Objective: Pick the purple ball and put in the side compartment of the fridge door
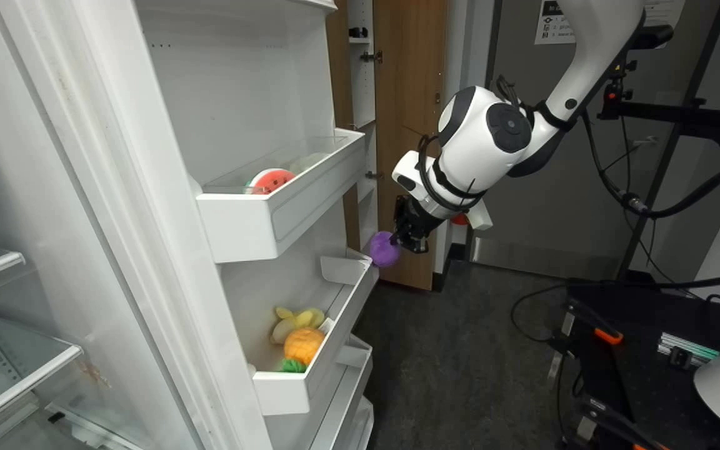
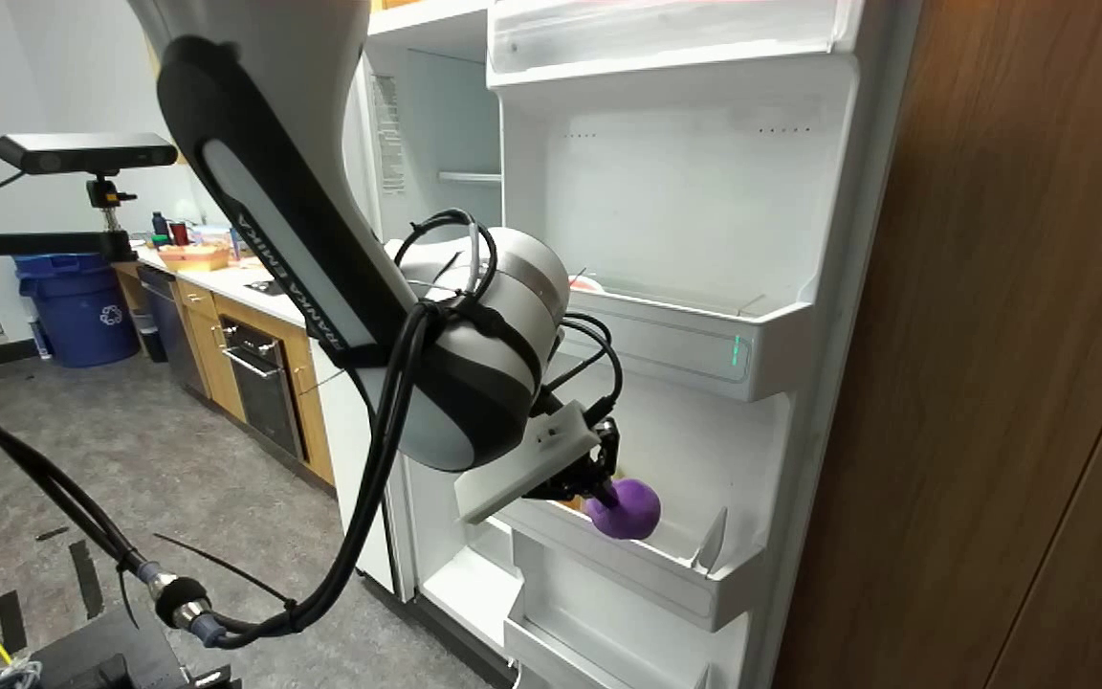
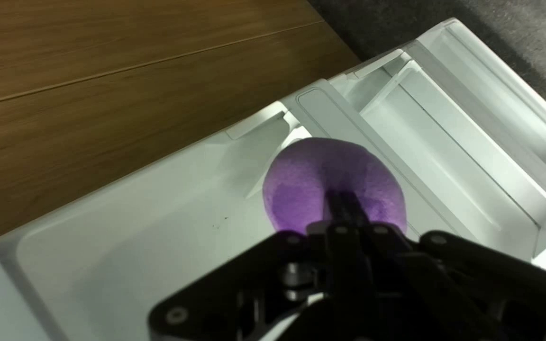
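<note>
The purple ball point(image 1: 385, 250) is held at the tips of my gripper point(image 1: 395, 240), whose fingers are shut on it. Ball point(image 2: 629, 513) and gripper point(image 2: 608, 494) also show in an exterior view and in the wrist view, where the fingers point(image 3: 344, 203) cover part of the ball point(image 3: 294, 199). The side compartment point(image 1: 342, 319) is the second white bin down on the white fridge door point(image 1: 229, 81). The ball appears close to the far end of its front lip, also seen in the wrist view point(image 3: 323, 106); whether it touches the lip I cannot tell.
The compartment holds an orange toy fruit point(image 1: 304, 345) and a yellow one point(image 1: 304, 317). A higher white bin point(image 1: 310, 203) holds a watermelon slice point(image 1: 272, 180). Lower bins point(image 3: 448, 156) sit below. A wooden panel point(image 3: 135, 94) stands beside the door.
</note>
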